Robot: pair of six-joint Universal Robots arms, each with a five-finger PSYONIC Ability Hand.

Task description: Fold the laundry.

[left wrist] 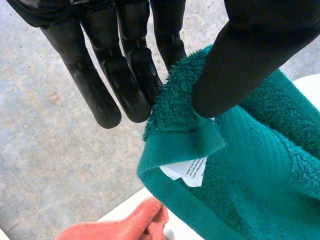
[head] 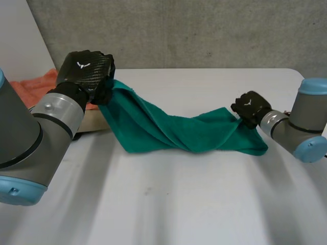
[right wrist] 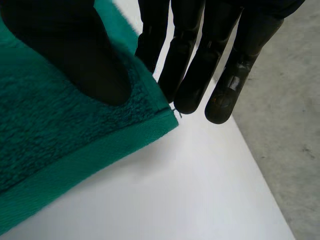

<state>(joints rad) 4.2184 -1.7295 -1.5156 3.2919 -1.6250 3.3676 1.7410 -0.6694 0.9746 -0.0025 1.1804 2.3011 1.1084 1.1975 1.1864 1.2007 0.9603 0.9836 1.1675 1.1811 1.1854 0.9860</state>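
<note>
Left hand (head: 84,71) pinching raised corner of green terry towel (head: 168,130); right hand (head: 250,108) pinching towel's opposite corner; middle on white surface (head: 179,204).

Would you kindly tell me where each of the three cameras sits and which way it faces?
Head view: between and behind the arms, looking down at the table; both arms show, the green towel stretched between them.
Left wrist view: on the left wrist, looking along the left robot hand, pinching a towel corner with a white label.
Right wrist view: on the right wrist, looking along the right robot hand, pinching another corner.
Shared: all three show the towel.
</note>
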